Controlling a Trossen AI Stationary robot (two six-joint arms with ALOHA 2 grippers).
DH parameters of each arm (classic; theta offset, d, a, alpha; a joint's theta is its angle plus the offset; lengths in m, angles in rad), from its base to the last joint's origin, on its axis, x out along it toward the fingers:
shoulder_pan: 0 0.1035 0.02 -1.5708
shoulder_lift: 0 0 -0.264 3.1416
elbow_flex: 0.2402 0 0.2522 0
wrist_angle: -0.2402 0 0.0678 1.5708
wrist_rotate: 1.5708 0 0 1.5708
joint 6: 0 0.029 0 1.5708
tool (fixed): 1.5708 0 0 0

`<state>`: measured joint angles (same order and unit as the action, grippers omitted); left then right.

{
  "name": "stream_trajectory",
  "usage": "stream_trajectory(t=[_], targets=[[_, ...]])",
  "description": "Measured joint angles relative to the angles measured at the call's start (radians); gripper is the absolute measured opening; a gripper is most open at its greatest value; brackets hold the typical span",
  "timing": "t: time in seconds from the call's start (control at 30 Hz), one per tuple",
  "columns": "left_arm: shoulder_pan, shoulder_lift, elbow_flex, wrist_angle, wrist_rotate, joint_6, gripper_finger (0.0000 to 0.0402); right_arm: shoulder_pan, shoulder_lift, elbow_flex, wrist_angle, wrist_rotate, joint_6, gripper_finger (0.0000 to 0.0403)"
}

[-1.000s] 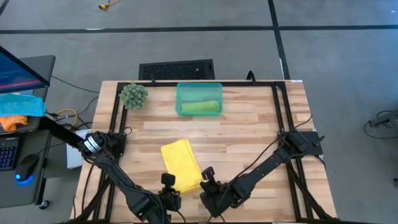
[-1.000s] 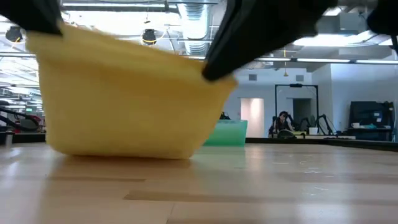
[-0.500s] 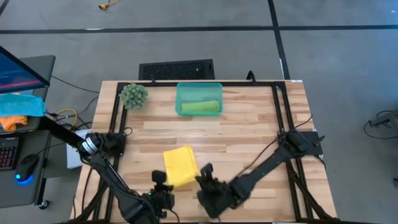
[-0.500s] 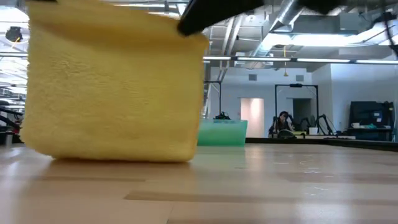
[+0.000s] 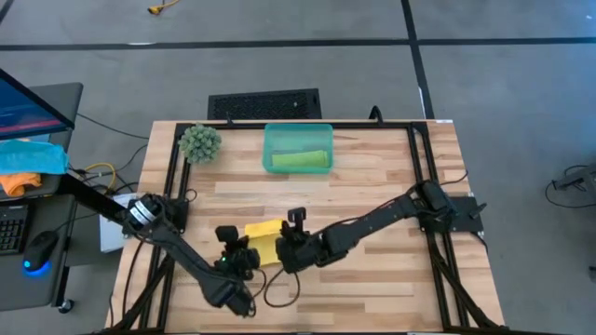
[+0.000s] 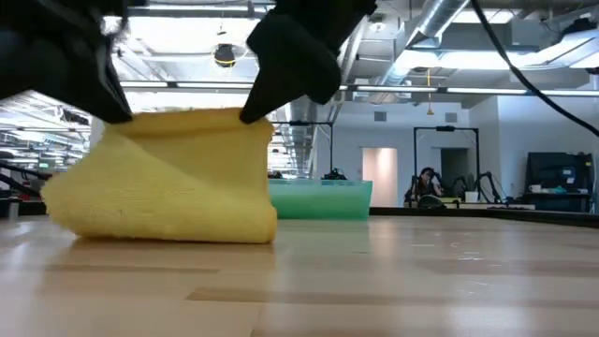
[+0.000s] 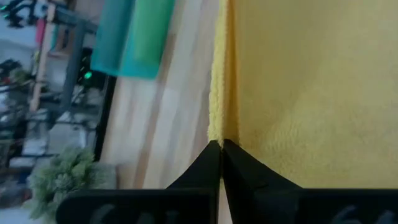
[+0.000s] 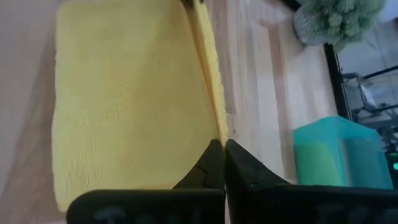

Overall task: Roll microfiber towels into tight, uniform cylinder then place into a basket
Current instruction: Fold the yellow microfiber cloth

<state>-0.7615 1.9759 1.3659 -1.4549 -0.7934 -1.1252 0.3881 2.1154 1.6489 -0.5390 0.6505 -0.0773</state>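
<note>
The lime green towel (image 5: 300, 160) already lay rolled in the teal basket (image 5: 272, 140), while the left gripper (image 5: 244, 256) and right gripper (image 5: 283, 249) each pinched the yellow towel (image 5: 264, 238) mid-table, apparently half-rolled and not yet binned.

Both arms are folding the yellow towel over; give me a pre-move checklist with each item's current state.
1. Left pincer shut on the yellow towel edge: ok, the tips pinch the hem.
2. Right pincer shut on the same towel's edge: ok.
3. Towel's lower part resting on the table: ok, the low view shows its fold on the wood.
4. Towel rolled into a tight cylinder: not ok, it is only folded over.
5. Basket has room: cannot tell; the green towel already lies in it.
6. Path to the basket free: ok, the plant ball sits off to its side.
</note>
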Motion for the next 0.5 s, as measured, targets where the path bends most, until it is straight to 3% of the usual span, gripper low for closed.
stream_trajectory(t=[0.27,0.5], targets=[[0.074,0.0,-0.104,0.1,0.005,0.026,0.0,-0.046,0.021,0.001,0.008,-0.063,0.049,0.001],[0.079,0.0,-0.104,0.196,0.037,0.093,0.0,-0.045,0.095,-0.005,-0.015,-0.087,0.035,0.0015]])
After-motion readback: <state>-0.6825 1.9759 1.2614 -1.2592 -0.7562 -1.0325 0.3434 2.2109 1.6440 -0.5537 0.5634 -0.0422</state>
